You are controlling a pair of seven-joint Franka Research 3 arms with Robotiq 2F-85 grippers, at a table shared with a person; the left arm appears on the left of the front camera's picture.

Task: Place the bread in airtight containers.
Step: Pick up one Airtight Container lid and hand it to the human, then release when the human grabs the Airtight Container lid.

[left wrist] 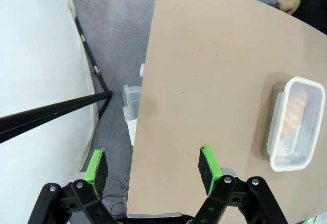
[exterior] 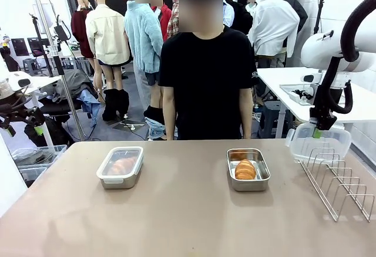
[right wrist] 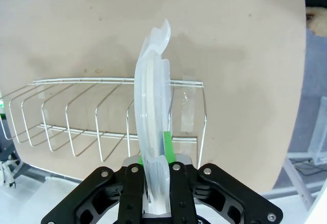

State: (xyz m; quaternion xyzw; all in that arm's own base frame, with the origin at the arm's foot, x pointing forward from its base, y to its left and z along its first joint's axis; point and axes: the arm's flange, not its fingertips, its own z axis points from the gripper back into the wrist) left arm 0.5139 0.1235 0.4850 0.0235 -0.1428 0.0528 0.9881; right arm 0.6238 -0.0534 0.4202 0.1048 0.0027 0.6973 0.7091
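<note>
1. Nearest to you, the wire rack [exterior: 338, 181] is lying on the bench [exterior: 176, 222] at its right side, and in the right wrist view [right wrist: 102, 116] it is sitting directly under the claw.
2. Your right claw [exterior: 318, 131] is hanging above the far end of that rack, pressed together on a clear plastic lid [exterior: 319, 142]. In the right wrist view you are seeing the lid [right wrist: 153, 111] edge-on, standing upright between the green pads [right wrist: 168, 144].
3. Your left claw [left wrist: 153, 170] is spread wide, with nothing between its pads. It is hovering over the left edge of the bench [left wrist: 204, 81], with the grey floor [left wrist: 117, 40] beside it.
4. In the middle of the bench, the right container [exterior: 248, 169] is standing uncovered, and one bread roll [exterior: 245, 169] is lying inside it.
5. Well apart to the left, the left container [exterior: 120, 166] is wearing its clear lid, and another roll [exterior: 123, 164] is showing through it. The left wrist view is showing this same tin [left wrist: 296, 124] near the right border.
6. At the far side, a person [exterior: 205, 75] in a black shirt is standing behind the bench with arms hanging down.
</note>
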